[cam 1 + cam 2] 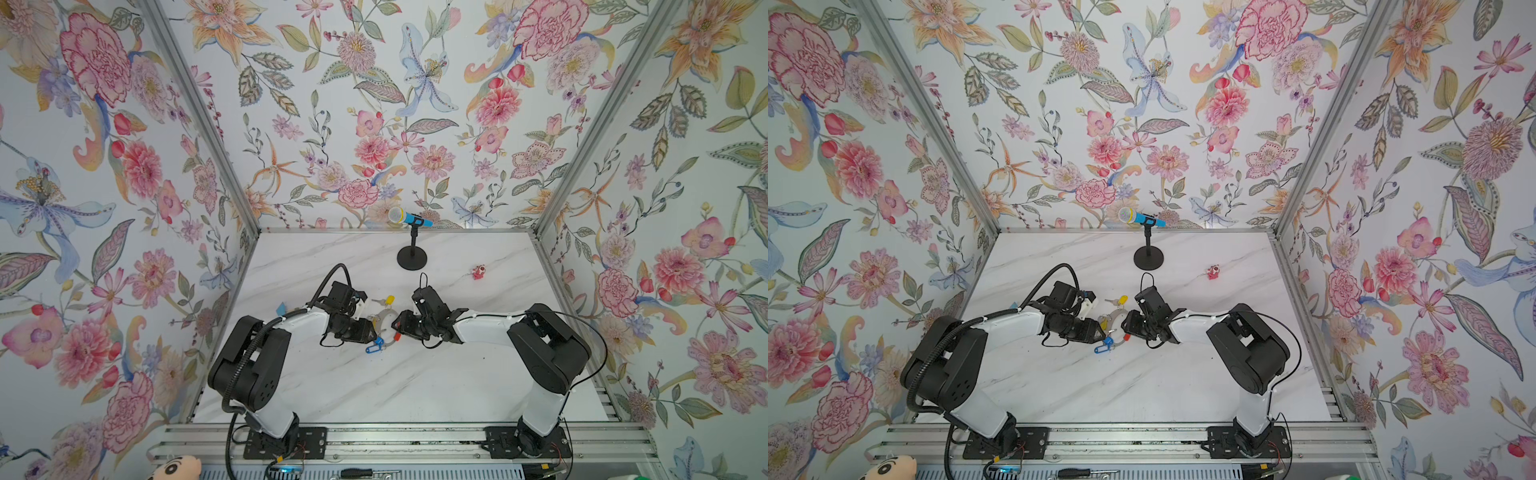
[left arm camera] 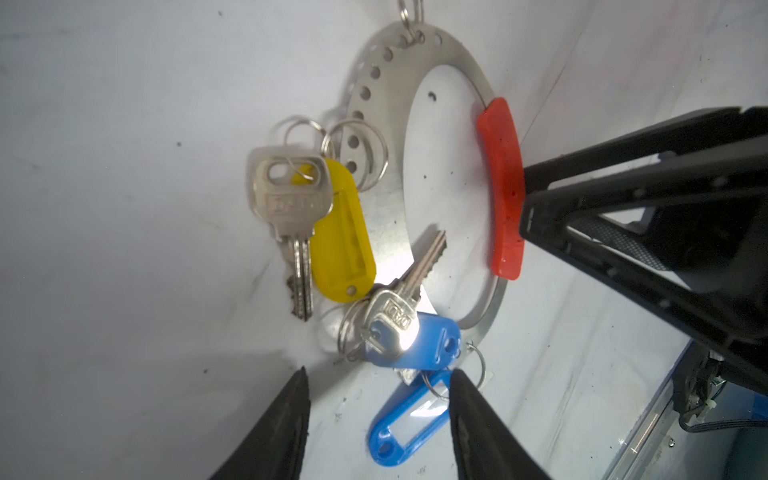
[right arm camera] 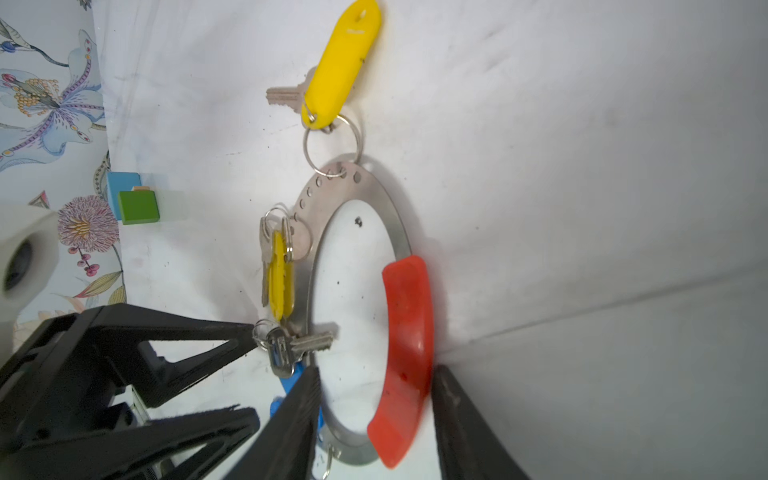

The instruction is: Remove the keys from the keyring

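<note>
The keyring lies flat on the counter, just below the middle of the frame in both top views, between the two arms. The right gripper has its fingers spread astride the red sleeve, one inside the hoop and one outside. A gap shows on the inner side, so nothing is pinched; I take it as a brace against sliding. The left gripper faces it from the opposite side, fingers also spread and empty, with a blue tag lying between them. It is probably lining up on that tag or its split ring.

The blue-tag key points its blade across the hoop's opening toward the sleeve. The near yellow-tag key lies outside the hoop, its long axis roughly along the rim. The far key, above the hoop in a top view, lies left to right, blade leftward, with its yellow tag to the right
</note>
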{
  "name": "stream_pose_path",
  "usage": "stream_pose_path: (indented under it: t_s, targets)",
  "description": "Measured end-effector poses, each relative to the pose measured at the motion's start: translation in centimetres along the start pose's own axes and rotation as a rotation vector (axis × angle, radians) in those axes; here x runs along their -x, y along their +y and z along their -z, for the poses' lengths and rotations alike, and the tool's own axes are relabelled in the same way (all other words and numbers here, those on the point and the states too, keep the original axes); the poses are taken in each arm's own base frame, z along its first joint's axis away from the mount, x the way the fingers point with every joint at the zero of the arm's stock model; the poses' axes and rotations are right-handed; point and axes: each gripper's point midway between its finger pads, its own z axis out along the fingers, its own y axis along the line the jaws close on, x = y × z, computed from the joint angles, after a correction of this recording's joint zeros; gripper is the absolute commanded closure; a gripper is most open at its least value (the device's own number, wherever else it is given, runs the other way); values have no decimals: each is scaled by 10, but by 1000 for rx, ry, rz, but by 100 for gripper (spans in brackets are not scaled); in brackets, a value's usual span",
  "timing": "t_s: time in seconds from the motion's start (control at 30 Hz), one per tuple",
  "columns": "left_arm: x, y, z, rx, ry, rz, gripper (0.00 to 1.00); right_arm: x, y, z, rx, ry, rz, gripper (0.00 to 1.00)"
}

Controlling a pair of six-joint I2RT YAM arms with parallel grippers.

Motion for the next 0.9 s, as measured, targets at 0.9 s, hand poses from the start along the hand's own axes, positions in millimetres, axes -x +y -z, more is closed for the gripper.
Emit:
stream_pose_path:
  t_s: [0.9]
  targets:
    - [23,-33,2,-185,-185,132,49,-10,2,-5,-19,38,35,69]
